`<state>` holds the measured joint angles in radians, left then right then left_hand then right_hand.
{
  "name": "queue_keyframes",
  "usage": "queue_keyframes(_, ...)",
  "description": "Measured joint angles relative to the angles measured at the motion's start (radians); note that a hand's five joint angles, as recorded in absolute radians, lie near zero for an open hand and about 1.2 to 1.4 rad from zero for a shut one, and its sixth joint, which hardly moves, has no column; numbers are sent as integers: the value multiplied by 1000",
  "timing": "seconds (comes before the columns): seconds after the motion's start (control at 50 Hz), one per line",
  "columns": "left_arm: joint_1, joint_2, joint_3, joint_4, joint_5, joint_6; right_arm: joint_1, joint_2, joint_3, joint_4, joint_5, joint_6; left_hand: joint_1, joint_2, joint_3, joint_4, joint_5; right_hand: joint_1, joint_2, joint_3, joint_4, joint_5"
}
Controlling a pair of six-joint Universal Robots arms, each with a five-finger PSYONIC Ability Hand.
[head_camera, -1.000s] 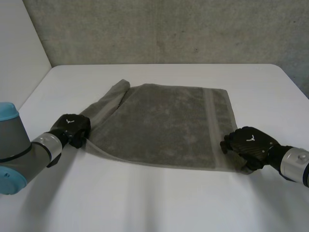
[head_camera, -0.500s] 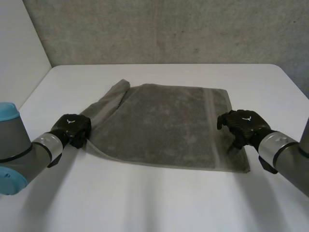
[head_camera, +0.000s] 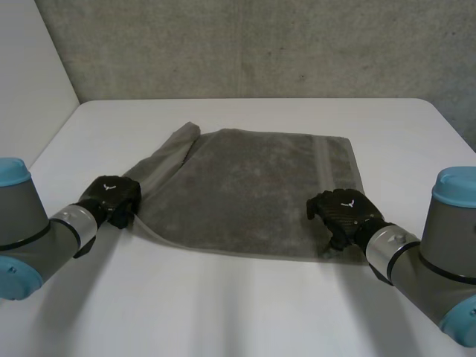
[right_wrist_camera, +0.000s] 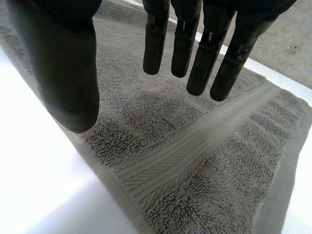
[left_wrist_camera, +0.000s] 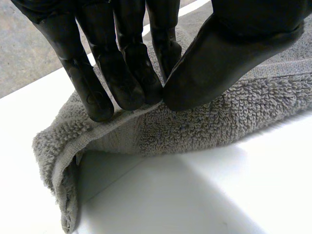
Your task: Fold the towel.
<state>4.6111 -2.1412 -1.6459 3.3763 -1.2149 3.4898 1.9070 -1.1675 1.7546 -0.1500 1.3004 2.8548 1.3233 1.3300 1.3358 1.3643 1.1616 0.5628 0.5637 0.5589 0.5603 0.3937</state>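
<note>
A grey towel lies spread on the white table, its left edge bunched into a ridge that runs toward the far-left corner. My left hand is at the towel's near-left corner. In the left wrist view its fingers and thumb pinch the towel's raised edge, which arches off the table. My right hand hovers over the towel's near edge, close to the woven band. In the right wrist view that hand is open, its straight fingers above the towel, holding nothing.
A grey concrete wall runs behind the table's far edge, and a white panel stands at the left. Bare tabletop lies in front of the towel and to both sides. My right forearm covers the towel's near-right corner.
My right hand has moved left from the near-right corner along the near edge, onto the towel by the woven band. The left hand and its pinch have stayed put.
</note>
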Motion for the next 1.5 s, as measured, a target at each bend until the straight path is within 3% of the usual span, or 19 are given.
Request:
queue_keyframes(0.56,0,-3,1,0,0,0,12,104,-22,-55,3,-76,0,0,0,0,0,140,140,147,145,142)
queue_keyframes(0.62,0,-3,1,1,0,0,12,111,-24,-57,2,-80,0,0,0,0,0,282,287,288,288,273)
queue_keyframes(0.72,0,-3,2,1,0,0,11,115,-28,-61,0,-81,0,0,0,0,0,723,714,708,710,720)
queue_keyframes(0.76,0,-3,2,1,0,0,11,114,-30,-62,-3,-80,0,0,0,0,0,766,741,760,765,773)
queue_keyframes(0.94,0,-3,1,0,0,0,12,109,-34,-62,-7,-79,-1,0,0,0,0,687,680,692,696,690)
queue_keyframes(0.98,0,-2,0,0,0,0,12,102,-34,-60,-4,-79,-1,0,0,0,0,368,379,400,395,377)
queue_keyframes(1.04,0,-1,0,0,0,0,10,83,-33,-56,1,-75,-1,0,0,0,0,79,78,91,93,62)
queue_keyframes(1.1,0,-1,0,0,0,0,7,57,-28,-53,3,-70,-1,0,0,0,0,-9,-8,-3,-2,-38)
queue_keyframes(1.24,0,0,0,0,0,0,5,32,-12,-57,-1,-64,-1,0,0,0,0,-17,-12,-5,-7,-44)
queue_keyframes(1.5,-1,0,-1,0,0,0,9,111,-9,-107,2,-67,-1,0,0,0,0,79,75,84,82,83)
